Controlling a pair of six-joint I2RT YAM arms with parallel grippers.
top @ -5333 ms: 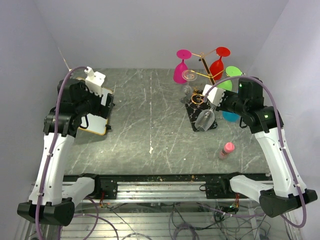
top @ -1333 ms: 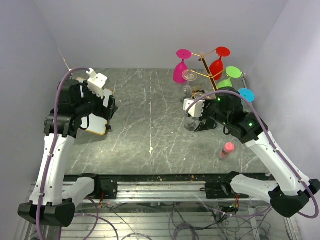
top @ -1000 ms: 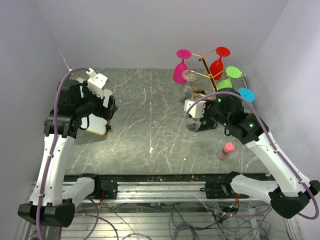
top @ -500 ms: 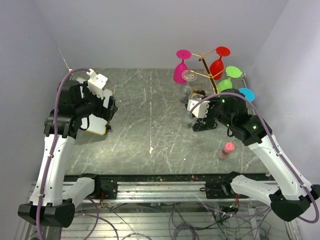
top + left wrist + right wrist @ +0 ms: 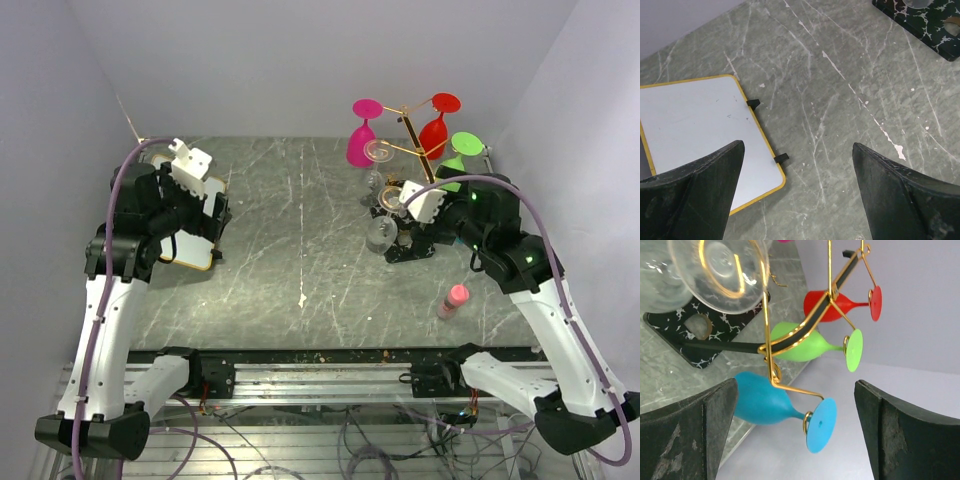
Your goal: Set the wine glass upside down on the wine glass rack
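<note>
Sprung apart within the last second: jaws of the right gripper [image 5: 796,390], pinched much narrower a moment before, now spread wide with nothing between them. Drawn back to the right of the tall gold wire wine glass rack [image 5: 410,128] as well. Left hanging upside down on a low gold curl: clear stemmed wine glass [image 5: 715,262], round foot caught in the hook, bowl down near the flat black white-veined base [image 5: 670,325]. Hung likewise on other branches: blue goblet [image 5: 760,400], green goblet [image 5: 805,347], red goblet [image 5: 832,305], magenta goblet [image 5: 360,145]. Standing on the grey marbled table [image 5: 300,230] near the right arm: small pink bottle [image 5: 454,298]. Held well off to the left, over the table just beside a yellow-framed white board [image 5: 695,135]: left gripper [image 5: 797,146], jaws spread wide, empty.
</note>
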